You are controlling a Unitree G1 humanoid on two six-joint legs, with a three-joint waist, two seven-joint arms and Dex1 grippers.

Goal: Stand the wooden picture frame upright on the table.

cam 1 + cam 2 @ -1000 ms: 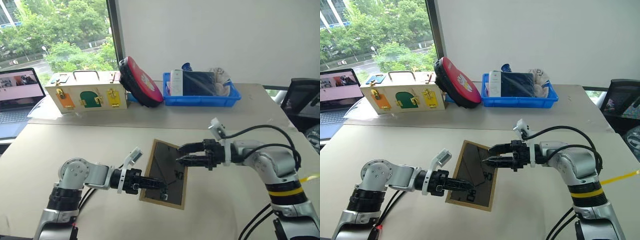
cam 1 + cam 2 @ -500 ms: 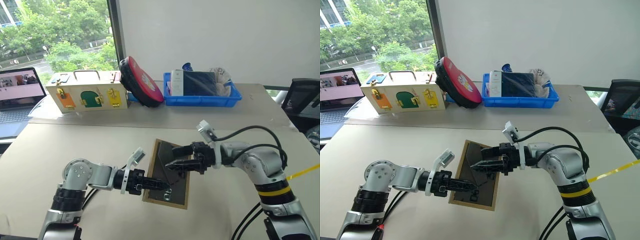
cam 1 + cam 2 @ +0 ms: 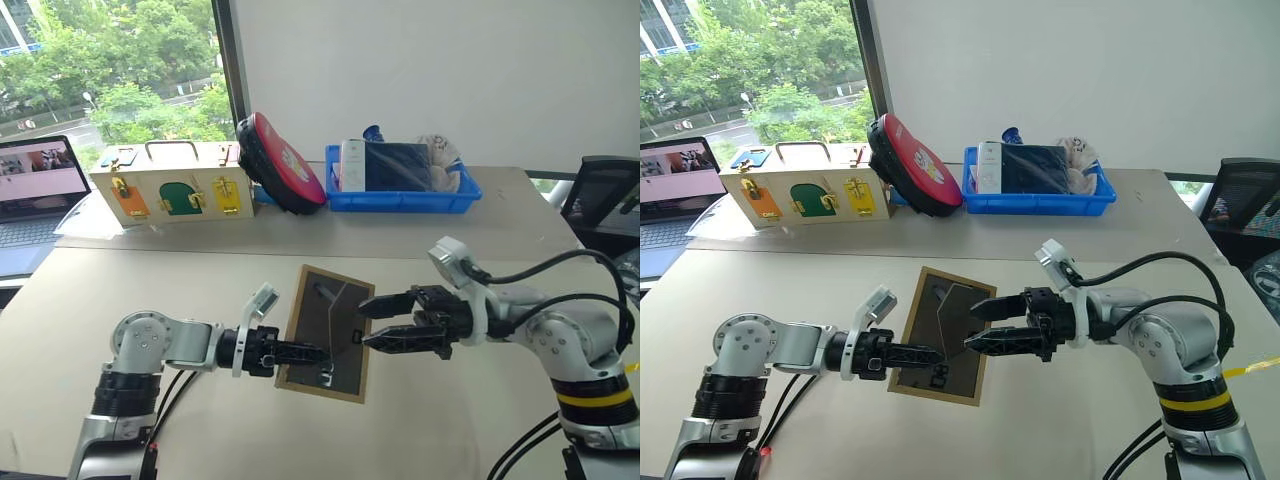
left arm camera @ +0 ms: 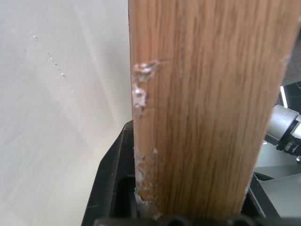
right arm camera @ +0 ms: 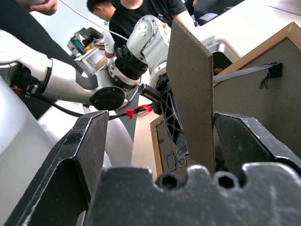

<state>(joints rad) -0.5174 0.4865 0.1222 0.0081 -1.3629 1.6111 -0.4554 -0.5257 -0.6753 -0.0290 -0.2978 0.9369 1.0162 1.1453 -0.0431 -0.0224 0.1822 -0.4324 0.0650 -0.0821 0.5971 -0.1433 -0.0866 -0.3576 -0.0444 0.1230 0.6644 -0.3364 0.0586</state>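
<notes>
Wooden picture frame [image 3: 323, 333] tilted up off the desk [image 3: 200, 280], dark back facing up, long axis running away from the robot. Left pincer [image 3: 312, 352] clamped on its near-left edge. Right pincer [image 3: 978, 326] spread wide, empty, straddling the folded-out stand [image 3: 955, 318] just right of centre.

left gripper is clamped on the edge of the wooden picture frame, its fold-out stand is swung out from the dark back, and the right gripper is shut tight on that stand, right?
Not quite. The right gripper is open: in the right wrist view its fingers stand wide apart on either side of the fold-out stand. The rest holds: the left gripper is clamped on the edge of the wooden picture frame, with the stand swung out.
</notes>
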